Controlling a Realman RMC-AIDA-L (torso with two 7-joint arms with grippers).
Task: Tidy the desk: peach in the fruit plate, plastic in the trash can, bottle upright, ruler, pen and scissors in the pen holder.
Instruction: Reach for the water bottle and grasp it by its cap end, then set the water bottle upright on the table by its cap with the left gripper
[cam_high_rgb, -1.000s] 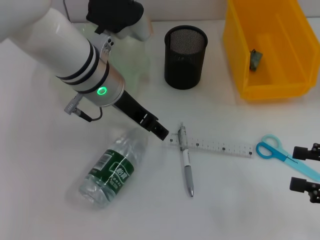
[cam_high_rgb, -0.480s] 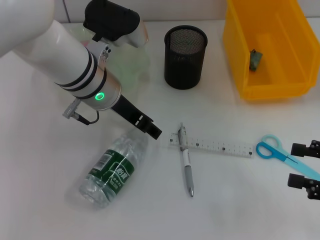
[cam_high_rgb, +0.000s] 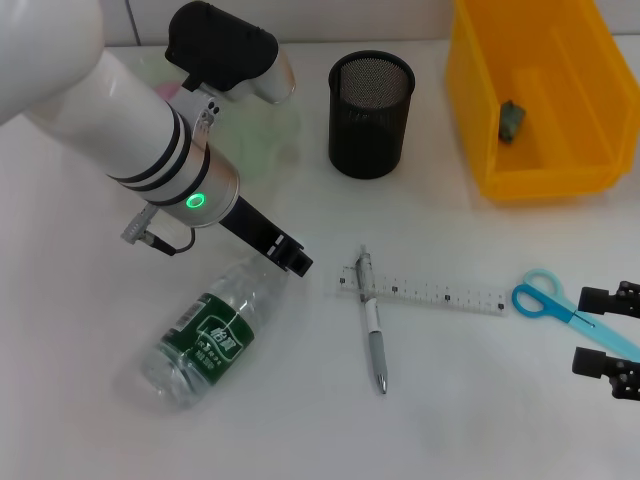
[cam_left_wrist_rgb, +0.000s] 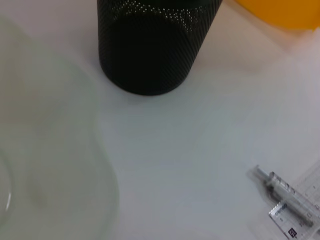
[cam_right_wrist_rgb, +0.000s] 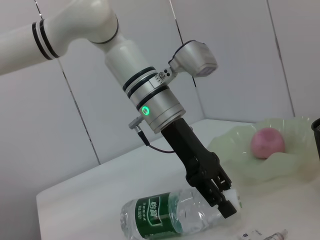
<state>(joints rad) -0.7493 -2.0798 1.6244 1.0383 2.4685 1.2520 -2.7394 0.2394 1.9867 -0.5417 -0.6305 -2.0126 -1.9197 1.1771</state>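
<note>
The clear bottle with its green label lies on its side on the white bench, and the left claw is closing on its neck end, while the right claw sits spread beside the scissors.

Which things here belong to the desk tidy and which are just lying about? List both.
Job: bottle, lying down, left gripper at its neck; ruler; pen; scissors; pen holder; peach; fruit plate; plastic scrap; yellow trash can.

Not the job: only the desk; right gripper parked open beside the scissors.
</note>
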